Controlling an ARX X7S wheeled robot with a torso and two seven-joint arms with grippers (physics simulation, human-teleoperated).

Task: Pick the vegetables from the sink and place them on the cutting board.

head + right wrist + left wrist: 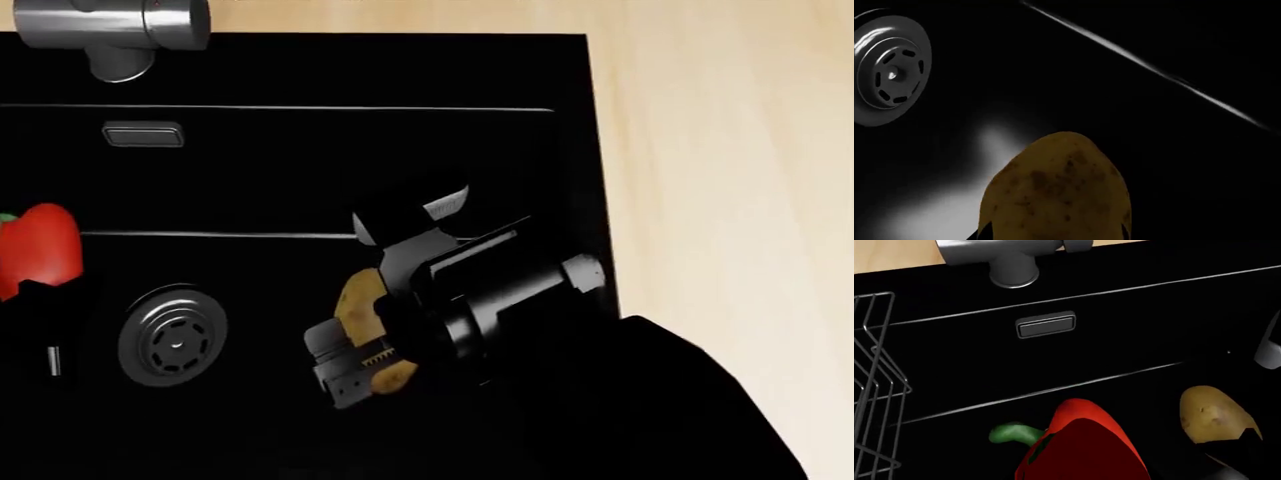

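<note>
Sink (574, 150) interior: the basin floor around the drain (172, 336) is open. The right gripper (363, 350) with the potato (358, 305) occupies the centre. The red pepper (40, 248) blocks the left side, the wire rack (874, 390) beside it. The faucet (120, 30) overhangs the back wall. The counter (721, 150) to the right is open.

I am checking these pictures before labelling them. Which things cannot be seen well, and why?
- Cutting board: in no view.
- Red pepper: cut by the head view's left edge; its base is cut off in the left wrist view.
- Left tool: barely distinguishable from the black sink.
- Potato: partly covered by the right tool in the head view.
</note>
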